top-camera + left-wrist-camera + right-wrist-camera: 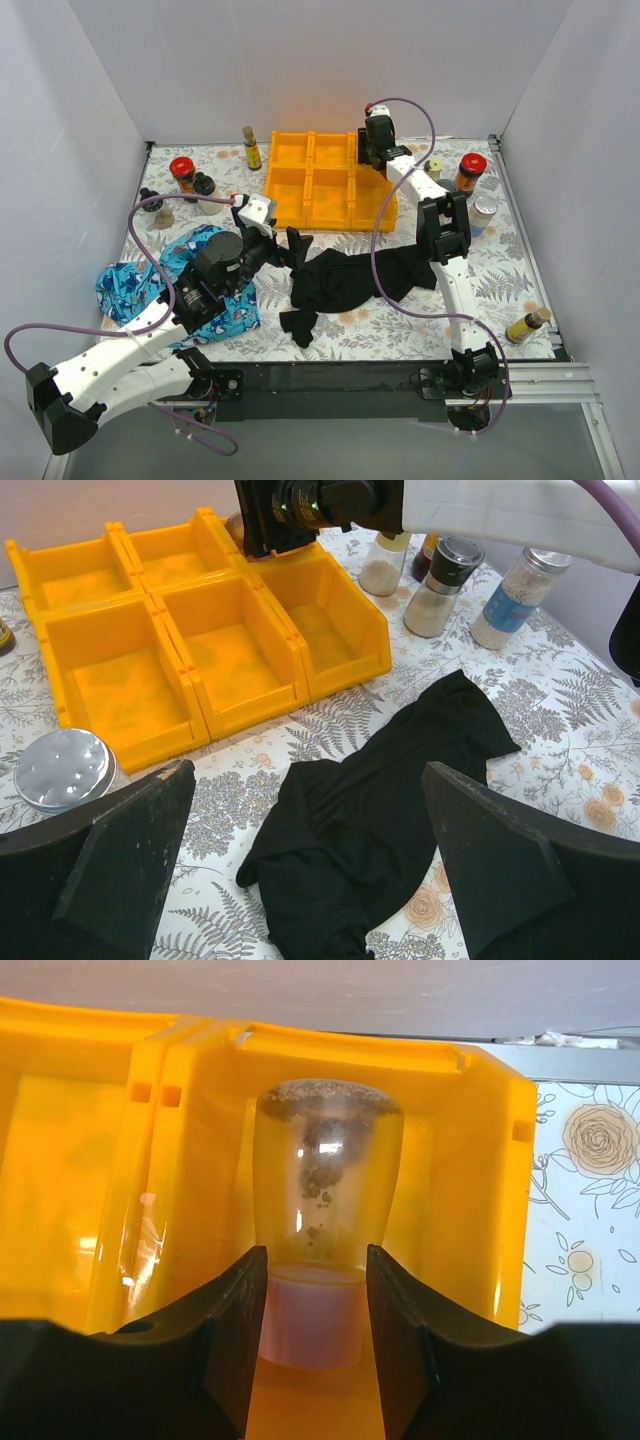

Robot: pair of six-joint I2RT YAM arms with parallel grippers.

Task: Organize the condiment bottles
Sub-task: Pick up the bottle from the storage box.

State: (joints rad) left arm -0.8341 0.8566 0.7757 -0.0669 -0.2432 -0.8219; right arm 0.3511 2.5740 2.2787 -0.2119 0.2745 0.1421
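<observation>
- My right gripper (315, 1260) pinched a pink-lidded clear glass jar (328, 1170) by its lid, at the far right compartment of the orange plastic six-compartment tray (480, 1190).
- My left gripper (308, 775) hung spread wide over a crumpled black cloth (350, 850), just in front of that tray.

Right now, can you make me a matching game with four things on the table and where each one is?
Things:
1. pink-lidded jar
2. black cloth
3. blue patterned cloth
4. slim amber bottle

Places:
A. alone near the near right corner of the table
B. on the left side of the table, partly under the left arm
C. between the right arm's jaws, over the orange tray
D. spread out in front of the tray

Pairs: 1-C, 2-D, 3-B, 4-A.
</observation>
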